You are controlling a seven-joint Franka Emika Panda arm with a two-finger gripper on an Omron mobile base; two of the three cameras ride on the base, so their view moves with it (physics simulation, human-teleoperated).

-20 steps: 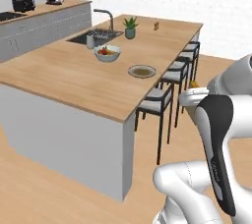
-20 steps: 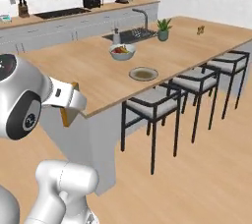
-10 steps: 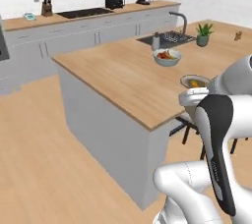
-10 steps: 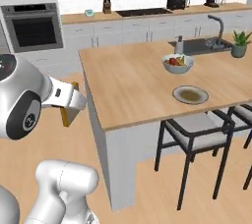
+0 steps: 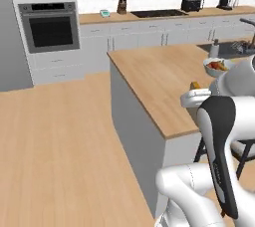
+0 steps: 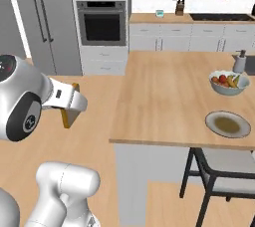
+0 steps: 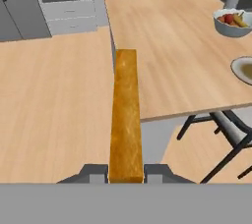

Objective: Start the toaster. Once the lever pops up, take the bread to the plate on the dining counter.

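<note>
Off the near-left corner of the dining worktop [image 6: 164,106], out over the floor, the claw [image 7: 126,173] was clamped on the bread [image 7: 126,115], its fingers pressing the slice's two flat faces so that it stood edge-on in the hand view. Carried that way, the slice probably could not droop or slip during the drive. The plate [image 6: 228,124] lay near the worktop's stool-side edge, just in front of the white fruit bowl [image 6: 228,82] and well apart from the bread. The delivery leg seemed underway, with the reach across the worktop not yet begun.
</note>
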